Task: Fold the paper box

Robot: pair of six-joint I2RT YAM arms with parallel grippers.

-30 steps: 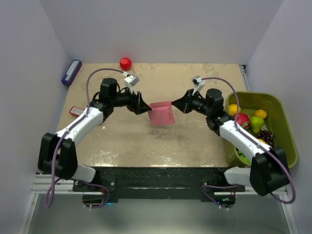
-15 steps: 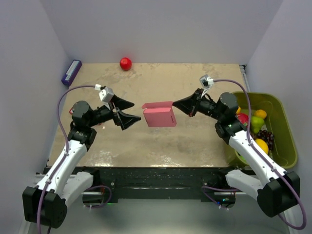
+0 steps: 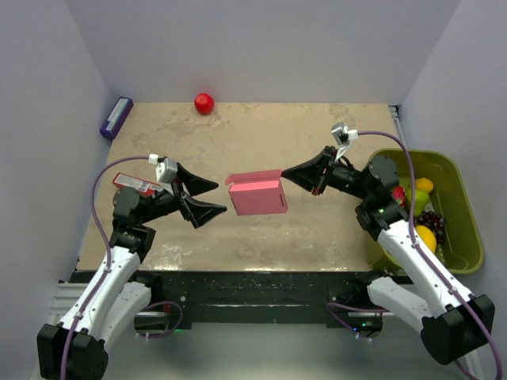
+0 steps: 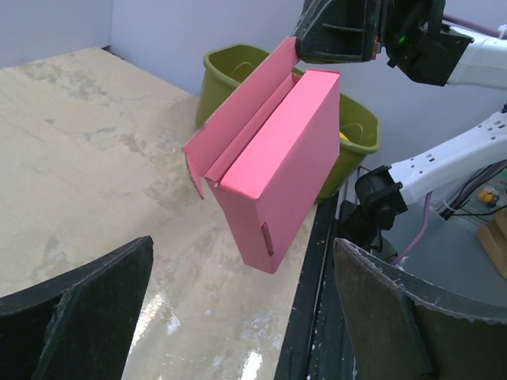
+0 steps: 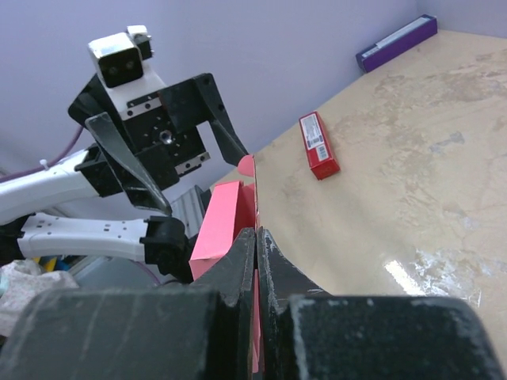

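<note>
Pink card box (image 3: 255, 195), walls up but lid untucked, hangs by its flap from the clamped right end effector (image 3: 283, 172), just ahead of the fully spread, empty left end effector (image 3: 220, 197), which I judge should next press the lid closed.

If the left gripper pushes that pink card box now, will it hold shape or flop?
The pink thin-card box is probably light: the right gripper holds it aloft by one flap. Pushed, it would likely swing about that crease. Its folded walls look stiffer.
</note>
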